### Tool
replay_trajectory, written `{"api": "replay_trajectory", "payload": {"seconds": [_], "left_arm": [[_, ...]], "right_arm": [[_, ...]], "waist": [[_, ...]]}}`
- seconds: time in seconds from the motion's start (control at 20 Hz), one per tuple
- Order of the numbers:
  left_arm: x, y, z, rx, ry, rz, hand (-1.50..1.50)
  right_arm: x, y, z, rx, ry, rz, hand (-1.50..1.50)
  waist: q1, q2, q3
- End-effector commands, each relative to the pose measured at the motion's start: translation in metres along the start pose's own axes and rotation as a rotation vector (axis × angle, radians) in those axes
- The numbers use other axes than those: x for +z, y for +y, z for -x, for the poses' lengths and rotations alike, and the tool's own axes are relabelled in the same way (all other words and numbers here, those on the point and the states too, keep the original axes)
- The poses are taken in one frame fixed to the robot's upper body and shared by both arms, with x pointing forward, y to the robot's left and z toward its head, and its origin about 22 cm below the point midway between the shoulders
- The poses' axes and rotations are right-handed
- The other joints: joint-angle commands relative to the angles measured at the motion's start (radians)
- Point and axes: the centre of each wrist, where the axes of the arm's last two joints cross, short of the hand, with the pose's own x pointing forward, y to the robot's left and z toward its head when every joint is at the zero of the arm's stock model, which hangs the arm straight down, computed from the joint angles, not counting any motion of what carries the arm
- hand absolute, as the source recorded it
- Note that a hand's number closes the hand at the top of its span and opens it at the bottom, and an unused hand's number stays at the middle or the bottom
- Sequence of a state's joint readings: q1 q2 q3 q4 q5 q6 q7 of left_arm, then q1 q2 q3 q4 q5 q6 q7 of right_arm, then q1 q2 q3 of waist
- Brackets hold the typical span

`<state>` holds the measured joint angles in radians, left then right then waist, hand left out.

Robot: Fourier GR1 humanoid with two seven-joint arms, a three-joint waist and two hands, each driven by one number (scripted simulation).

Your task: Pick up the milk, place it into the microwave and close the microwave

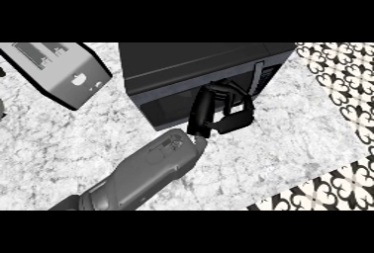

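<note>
The dark microwave [194, 62] stands at the back centre, and its door [164, 106] lies flush with the front, hiding the inside. No milk shows anywhere. My left hand [223, 116] is up against the door's right part, just left of the control strip [261, 78]. Its fingers are relaxed and slightly bent, touching the front, with nothing held in them. The grey left forearm [146, 173] runs in from the lower left. My right hand is not in view.
A grey toaster-like appliance [62, 69] lies tilted at the back left. The marble counter [292, 143] spreads around the microwave. A patterned black-and-white surface [340, 74] runs down the right side and across the lower right corner.
</note>
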<state>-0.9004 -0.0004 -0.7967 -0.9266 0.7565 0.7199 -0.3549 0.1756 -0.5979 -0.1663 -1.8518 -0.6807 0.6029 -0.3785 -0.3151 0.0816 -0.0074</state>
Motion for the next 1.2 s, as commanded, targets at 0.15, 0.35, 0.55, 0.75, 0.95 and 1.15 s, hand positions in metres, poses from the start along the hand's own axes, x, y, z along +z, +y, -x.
{"api": "replay_trajectory", "payload": {"seconds": [0.15, 0.35, 0.55, 0.75, 0.95, 1.15], "left_arm": [[-0.019, 0.007, -0.006, 0.034, -0.034, -0.035, 1.50], [-0.016, 0.010, 0.001, 0.037, -0.046, -0.057, 1.50], [-0.018, 0.012, 0.003, 0.043, -0.055, -0.060, 1.50], [-0.017, 0.013, 0.006, 0.056, -0.068, -0.061, 1.50], [-0.019, 0.013, 0.005, 0.054, -0.076, -0.069, 1.50], [-0.020, 0.011, 0.004, 0.059, -0.099, -0.065, 1.50]], "right_arm": [[-0.009, -0.002, -0.008, -0.006, -0.023, -0.021, -1.50], [-0.013, -0.006, -0.015, -0.007, -0.040, -0.025, -1.50], [-0.016, -0.010, -0.019, -0.004, -0.030, -0.022, -1.50], [-0.020, -0.012, -0.024, 0.007, -0.031, -0.041, -1.50], [-0.024, -0.015, -0.032, 0.008, -0.032, -0.047, -1.50], [-0.024, -0.018, -0.031, 0.001, -0.033, -0.033, -1.50]], "waist": [[-0.018, 0.008, 0.002], [-0.024, 0.009, 0.003], [-0.022, 0.015, 0.003], [-0.028, 0.018, 0.002], [-0.037, 0.014, 0.002], [-0.038, 0.020, 0.005]]}}
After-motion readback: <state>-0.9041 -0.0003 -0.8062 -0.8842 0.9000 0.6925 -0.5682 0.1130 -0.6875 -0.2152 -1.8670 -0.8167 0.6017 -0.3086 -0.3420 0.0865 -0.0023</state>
